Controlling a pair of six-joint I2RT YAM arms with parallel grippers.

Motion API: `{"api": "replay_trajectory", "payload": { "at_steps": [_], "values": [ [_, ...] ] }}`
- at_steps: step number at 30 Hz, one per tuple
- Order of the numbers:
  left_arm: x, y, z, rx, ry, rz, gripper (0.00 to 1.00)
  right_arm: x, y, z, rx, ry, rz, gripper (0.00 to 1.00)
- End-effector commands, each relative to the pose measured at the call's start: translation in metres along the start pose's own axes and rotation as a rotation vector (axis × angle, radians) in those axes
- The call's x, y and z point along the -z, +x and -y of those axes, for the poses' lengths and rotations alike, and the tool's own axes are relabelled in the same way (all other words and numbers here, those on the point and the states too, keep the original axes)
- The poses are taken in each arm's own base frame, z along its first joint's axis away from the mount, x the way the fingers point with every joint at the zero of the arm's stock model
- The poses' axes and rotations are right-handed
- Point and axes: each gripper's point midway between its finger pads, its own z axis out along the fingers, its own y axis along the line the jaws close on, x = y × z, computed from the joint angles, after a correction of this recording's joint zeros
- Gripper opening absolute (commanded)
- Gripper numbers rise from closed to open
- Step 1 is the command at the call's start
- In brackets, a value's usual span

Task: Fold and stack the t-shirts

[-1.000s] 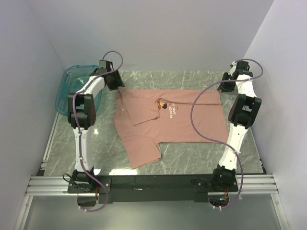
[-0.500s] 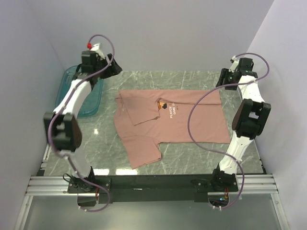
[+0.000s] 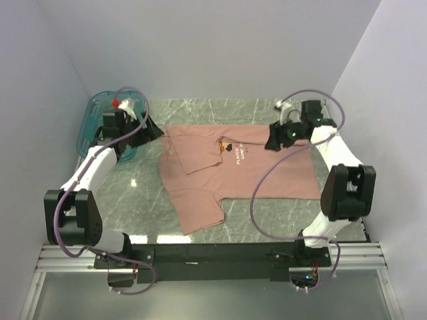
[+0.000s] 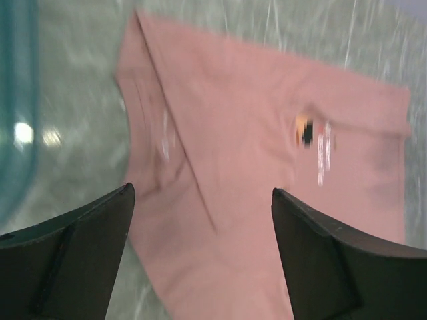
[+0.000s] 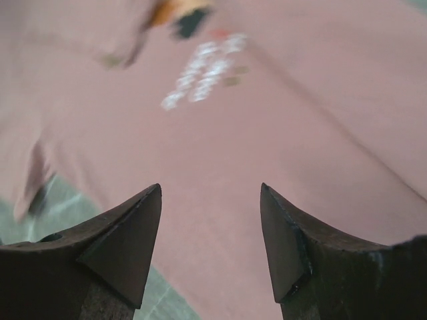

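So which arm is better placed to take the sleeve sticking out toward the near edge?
Probably the left. The sleeve lies on the left side of the t-shirt, and the open left gripper hangs by that side's far corner. The right gripper, also open, is over the far right part.

One dusty-pink t-shirt (image 3: 240, 177) is on one grey marbled surface (image 3: 267, 223), and there is one translucent teal bin (image 3: 92, 123). The shirt bears one small pixel figure (image 3: 229, 146) and one block of white text (image 3: 241, 153). There are two arms, and each carries one purple cable (image 3: 257, 200). That gives two pincers, the left pincer (image 4: 200, 200) and the right pincer (image 5: 210, 193). Each has two dark fingers (image 4: 80, 253), four in all.
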Motion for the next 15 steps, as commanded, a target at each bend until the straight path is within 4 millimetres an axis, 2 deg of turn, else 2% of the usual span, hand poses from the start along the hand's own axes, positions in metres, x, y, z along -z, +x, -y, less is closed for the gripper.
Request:
{"api": "replay_trajectory", "payload": {
  "at_steps": [1,2,3,5,6,8,9,10,12,13,15],
  "values": [
    [0.024,0.024,0.029,0.007,0.128,-0.074,0.88,0.006,0.010,-0.073,0.293,-0.228,0.037,0.68],
    [0.027,0.037,0.030,0.008,0.131,-0.117,0.85,0.004,0.023,-0.083,0.315,-0.256,0.026,0.68],
    [0.033,0.047,0.038,-0.015,0.146,-0.140,0.84,0.010,0.023,-0.092,0.375,-0.262,0.047,0.68],
    [0.040,0.072,0.038,-0.015,0.141,-0.190,0.83,0.011,0.035,-0.111,0.440,-0.283,0.053,0.68],
    [0.048,0.080,0.048,-0.022,0.159,-0.196,0.82,0.011,0.037,-0.116,0.458,-0.283,0.057,0.68],
    [0.055,0.109,0.048,-0.002,0.162,-0.249,0.81,0.009,0.046,-0.127,0.489,-0.280,0.052,0.68],
    [0.063,0.120,0.056,0.005,0.179,-0.268,0.81,0.009,0.049,-0.130,0.499,-0.278,0.048,0.68],
    [0.066,0.137,0.050,0.020,0.161,-0.300,0.81,0.009,0.051,-0.129,0.508,-0.263,0.040,0.68],
    [0.078,0.153,0.057,0.053,0.175,-0.317,0.80,0.010,0.053,-0.129,0.511,-0.242,0.040,0.68],
    [0.080,0.169,0.049,0.077,0.149,-0.344,0.80,0.011,0.053,-0.127,0.514,-0.224,0.038,0.68],
    [0.090,0.185,0.052,0.138,0.160,-0.373,0.79,0.013,0.050,-0.125,0.511,-0.201,0.042,0.68]
  ]
}}
